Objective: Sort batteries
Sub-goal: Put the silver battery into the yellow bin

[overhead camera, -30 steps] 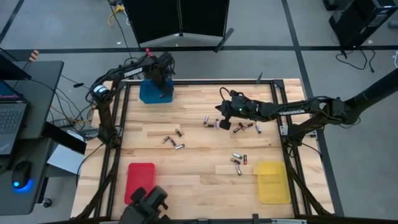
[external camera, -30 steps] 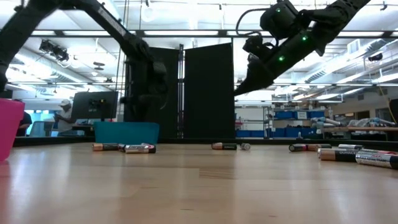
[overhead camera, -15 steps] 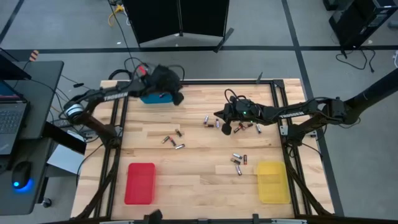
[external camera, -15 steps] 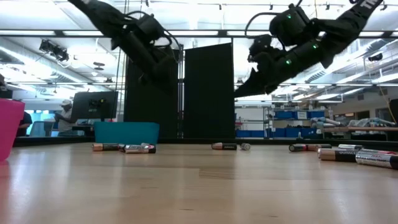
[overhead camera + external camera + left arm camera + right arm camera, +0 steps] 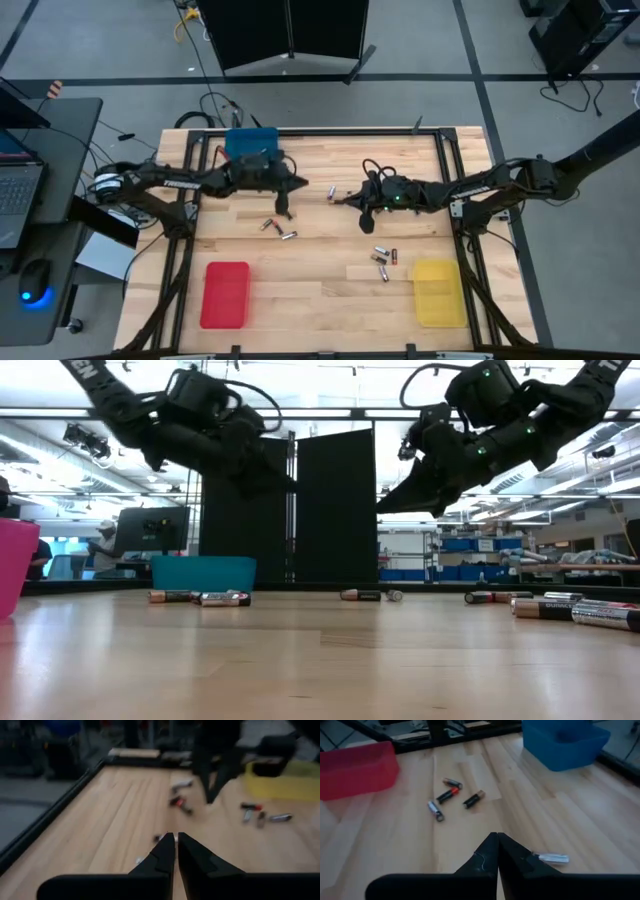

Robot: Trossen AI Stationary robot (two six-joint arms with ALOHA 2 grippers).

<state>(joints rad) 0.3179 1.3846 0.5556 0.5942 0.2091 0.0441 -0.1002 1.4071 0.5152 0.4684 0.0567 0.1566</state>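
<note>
Batteries lie scattered on the wooden table: a few (image 5: pixel 277 230) just near of my left gripper, a few (image 5: pixel 335 193) beside my right arm, and a cluster (image 5: pixel 384 260) toward the yellow tray. My left gripper (image 5: pixel 283 209) (image 5: pixel 175 841) hovers shut above the table's middle-left. My right gripper (image 5: pixel 366 223) (image 5: pixel 497 841) hovers shut right of centre, with one silvery battery (image 5: pixel 550 857) on the wood close below it. In the low view both grippers, the left (image 5: pixel 285 480) and the right (image 5: pixel 385 507), hang well above the table. Neither holds anything.
A blue tray (image 5: pixel 250 143) stands at the far left, a red tray (image 5: pixel 225 295) at the near left and a yellow tray (image 5: pixel 438 293) at the near right. Bare wood lies between the red tray and the battery cluster. A black frame rims the table.
My left arm has swung from above the blue tray toward the table's middle, its gripper moving toward the near edge and the right. My right gripper has shifted a little toward the near edge, closer to the batteries beside it. The batteries have stayed put.
</note>
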